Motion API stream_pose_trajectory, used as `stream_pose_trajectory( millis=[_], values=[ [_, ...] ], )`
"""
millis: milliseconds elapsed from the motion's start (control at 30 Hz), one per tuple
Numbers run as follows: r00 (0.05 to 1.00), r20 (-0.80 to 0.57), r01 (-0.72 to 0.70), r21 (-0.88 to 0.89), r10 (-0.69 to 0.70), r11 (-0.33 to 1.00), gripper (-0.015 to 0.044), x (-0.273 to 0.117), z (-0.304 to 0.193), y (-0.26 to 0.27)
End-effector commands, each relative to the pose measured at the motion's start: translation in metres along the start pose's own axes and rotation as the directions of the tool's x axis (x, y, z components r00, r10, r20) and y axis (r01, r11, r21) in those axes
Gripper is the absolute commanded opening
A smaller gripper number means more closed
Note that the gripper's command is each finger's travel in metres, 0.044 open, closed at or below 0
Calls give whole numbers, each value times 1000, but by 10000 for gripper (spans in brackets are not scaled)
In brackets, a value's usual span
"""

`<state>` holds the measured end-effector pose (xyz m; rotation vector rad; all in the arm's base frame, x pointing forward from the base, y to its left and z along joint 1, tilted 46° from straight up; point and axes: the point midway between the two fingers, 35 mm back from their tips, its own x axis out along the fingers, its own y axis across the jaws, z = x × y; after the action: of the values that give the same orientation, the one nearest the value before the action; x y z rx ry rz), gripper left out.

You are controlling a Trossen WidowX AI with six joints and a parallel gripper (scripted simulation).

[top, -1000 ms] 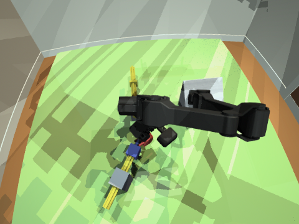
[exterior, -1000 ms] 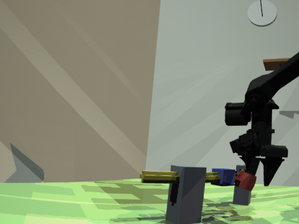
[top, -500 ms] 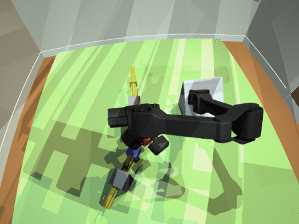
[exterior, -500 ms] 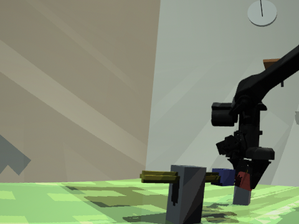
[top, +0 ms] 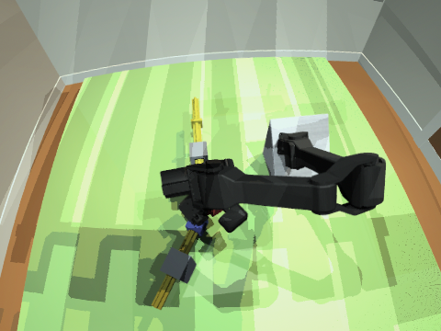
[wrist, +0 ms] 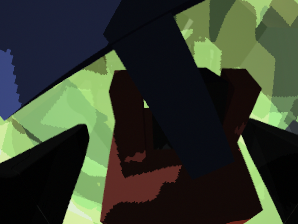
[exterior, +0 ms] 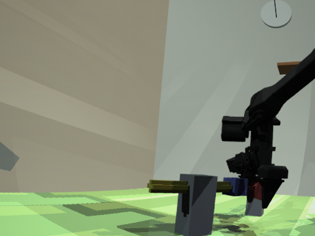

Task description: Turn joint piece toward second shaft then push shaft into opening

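My gripper (top: 213, 217) (exterior: 257, 200) (wrist: 166, 128) is open, with one finger on each side of the red joint piece (top: 214, 211) (exterior: 257, 191) (wrist: 135, 187). Gaps show beside the piece in the wrist view. A dark blue arm (wrist: 165, 95) crosses over it from the blue end piece (top: 196, 226) (exterior: 234, 186) (wrist: 50, 45). That sits on the fixed yellow shaft (top: 159, 298) (exterior: 168, 183), held by a grey block (top: 178, 264) (exterior: 197, 203). The second shaft (top: 196, 110) runs through the other block (top: 198, 150) (exterior: 254, 210) at an angle. The exact opening direction is hard to tell.
The second shaft has a collar (top: 197, 122) behind its block. My arm (top: 285, 190) (exterior: 292, 82) reaches over from the right and hides the space between that block and the joint piece in the top view. A pale base block (top: 317, 131) stands at the right.
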<state>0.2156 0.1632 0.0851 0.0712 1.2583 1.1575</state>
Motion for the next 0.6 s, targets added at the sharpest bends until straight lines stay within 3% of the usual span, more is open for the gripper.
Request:
stream_pose_trajectory(
  millis=[0,267,567],
  values=[
    [1000,0,-5,7,5,1000,387,3,-1,1],
    [1000,0,-5,7,5,1000,182,3,-1,1],
    [1000,0,-5,7,5,1000,182,3,-1,1]
  ],
)
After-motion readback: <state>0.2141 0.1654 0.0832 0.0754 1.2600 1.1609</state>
